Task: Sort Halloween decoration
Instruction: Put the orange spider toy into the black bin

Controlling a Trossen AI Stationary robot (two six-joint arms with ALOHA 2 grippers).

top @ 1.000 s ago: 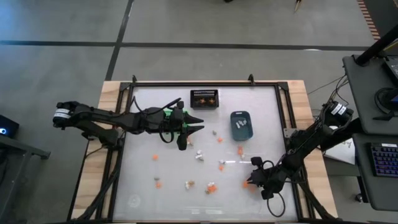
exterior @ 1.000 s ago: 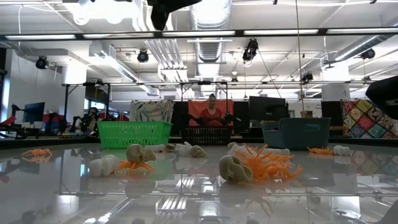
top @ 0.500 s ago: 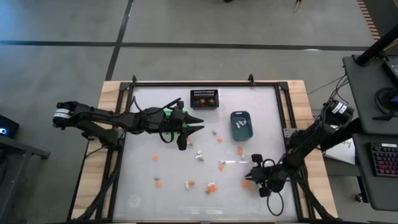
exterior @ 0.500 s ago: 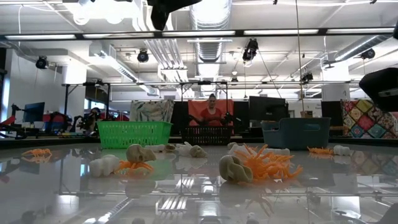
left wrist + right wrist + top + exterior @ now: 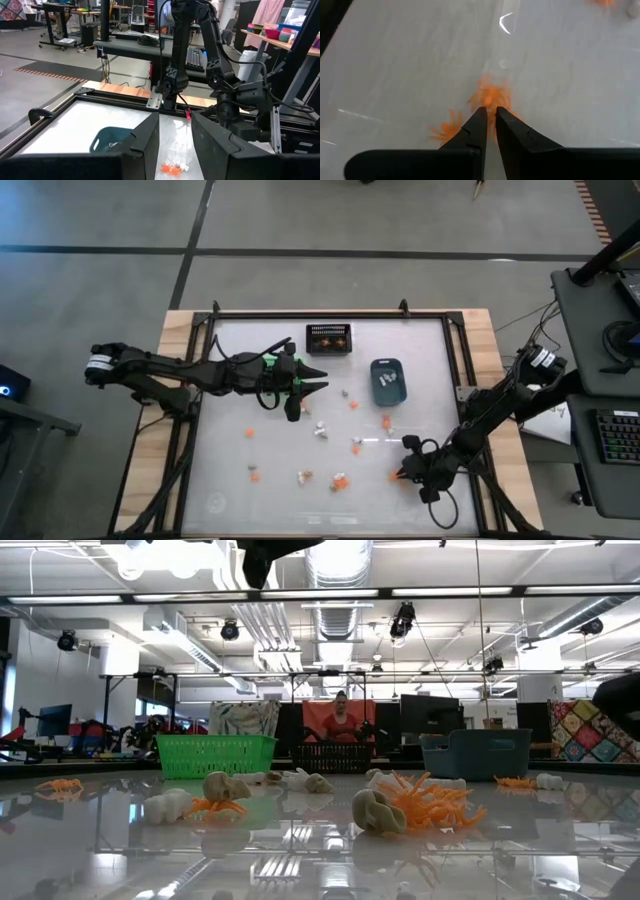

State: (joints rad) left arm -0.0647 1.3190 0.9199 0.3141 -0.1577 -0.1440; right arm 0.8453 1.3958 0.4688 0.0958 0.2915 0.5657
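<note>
Right hand (image 5: 489, 116) is down low at the desk's (image 5: 230, 480) near right corner, fingers nearly closed, pinching an orange trinket (image 5: 491, 95); other trinkets (image 5: 320, 431) are scattered mid-desk; left hand (image 5: 318, 380) hovers half open, empty, by the green bin (image 5: 216, 754).

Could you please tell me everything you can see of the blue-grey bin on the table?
The blue-grey bin is a small rounded-rectangle tub, plastic by its look, standing upright and open-topped on the white table, toward its far right part, beside the black mesh bin. A few pale trinkets lie inside it. Neither gripper touches it. In the low view it shows as a solid-walled box with a slightly flared rim.
</note>
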